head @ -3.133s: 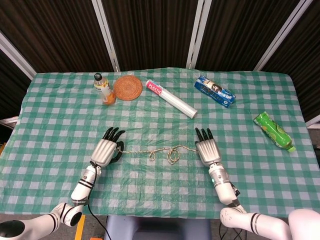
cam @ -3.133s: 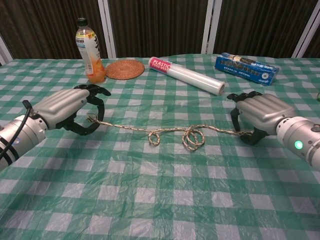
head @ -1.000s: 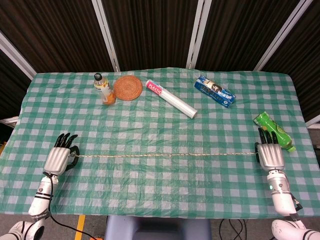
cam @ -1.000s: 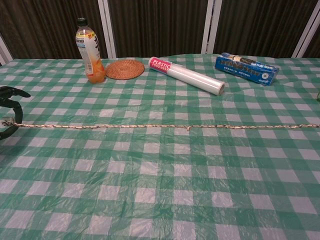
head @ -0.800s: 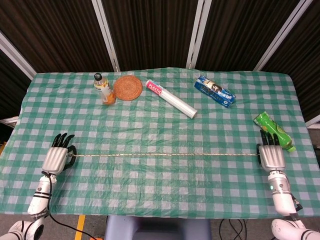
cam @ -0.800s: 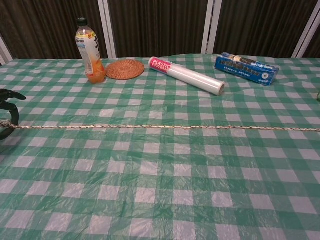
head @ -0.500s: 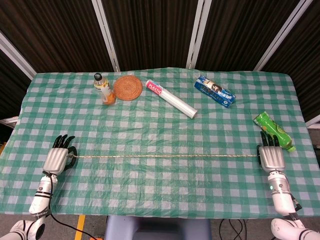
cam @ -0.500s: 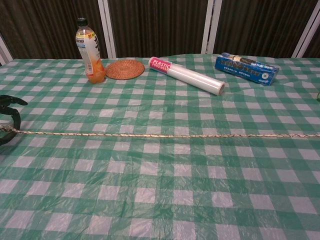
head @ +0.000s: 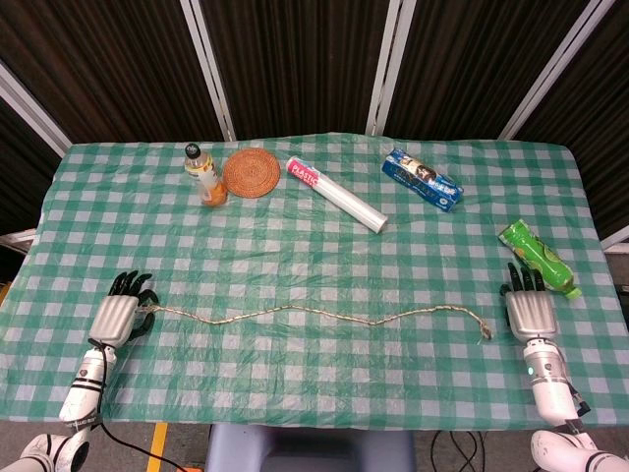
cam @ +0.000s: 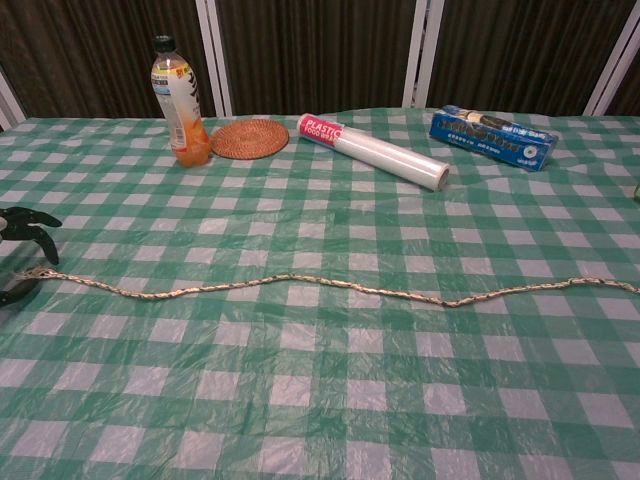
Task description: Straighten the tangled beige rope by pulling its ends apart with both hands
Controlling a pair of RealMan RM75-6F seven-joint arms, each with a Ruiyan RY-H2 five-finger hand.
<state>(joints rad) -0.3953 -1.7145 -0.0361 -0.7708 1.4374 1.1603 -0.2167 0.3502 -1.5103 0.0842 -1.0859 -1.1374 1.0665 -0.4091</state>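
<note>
Left hand (head: 120,313), fingers spread, touches one rope (head: 314,312) end without gripping; right hand (head: 531,310) is released, the frayed other end lying just beside it. Between them the rope lies slack and wavy.

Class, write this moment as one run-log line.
rope: untangled, slack, wavy on table | left hand: open at rope's end | right hand: open, apart from rope

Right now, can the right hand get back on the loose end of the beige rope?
Probably yes. The right hand lies open beside the beige rope, whose frayed end rests on the green checked tablecloth just to its left, nothing between them. The green bottle sits behind the fingers, out of that path.
</note>
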